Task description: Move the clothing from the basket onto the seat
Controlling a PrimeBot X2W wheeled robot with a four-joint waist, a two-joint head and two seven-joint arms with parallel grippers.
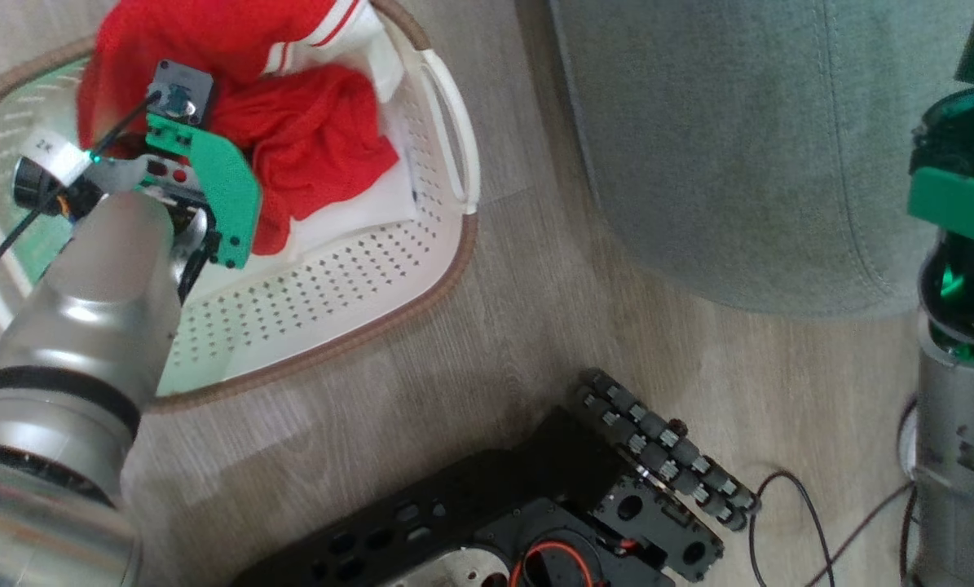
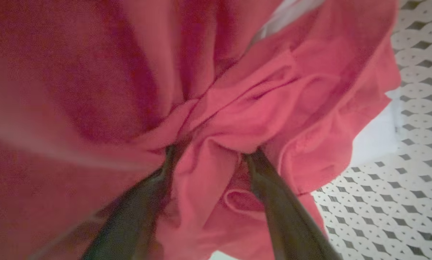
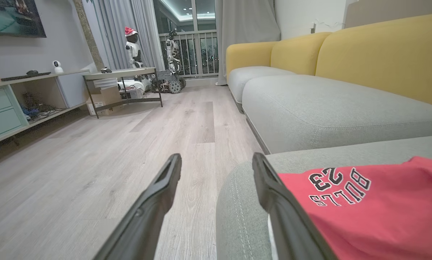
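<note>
Starting with what is obscured: in the head view the left arm's wrist assembly (image 1: 226,187) covers its own gripper, so the fingers cannot be seen there. The right arm (image 1: 955,244) is cut off by the frame edge. The left wrist view is blurred at close range, and both fingertips are buried in cloth.

Clothing, item 1: a crumpled bright red garment (image 1: 315,139) of thin fabric with white striped trim lies bunched in the small cream-white perforated plastic basket (image 1: 356,277) with a brown woven-look rim. The basket stands on the pale wood-grain floor (image 1: 535,342) beside the large grey-green fabric seat cushion (image 1: 723,147). A white layer shows beneath the red. Whether it belongs to the same garment cannot be determined.

Clothing, item 2: a second red garment (image 3: 364,216), printed "BULLS 23" in dark letters that read upside down in the right wrist view, lies flat on the seat cushion near its rounded corner.

Left gripper (image 2: 210,151): the fingers are spread apart and pushed into the crumpled bright red garment, with a raised fold of fabric between them. The fold is not pinched flat.

Right gripper (image 3: 216,159): the fingers are spread apart with nothing between them, above the cushion's edge and the floor. One finger (image 3: 273,202) overlaps the second red garment's edge; contact cannot be confirmed.
</note>
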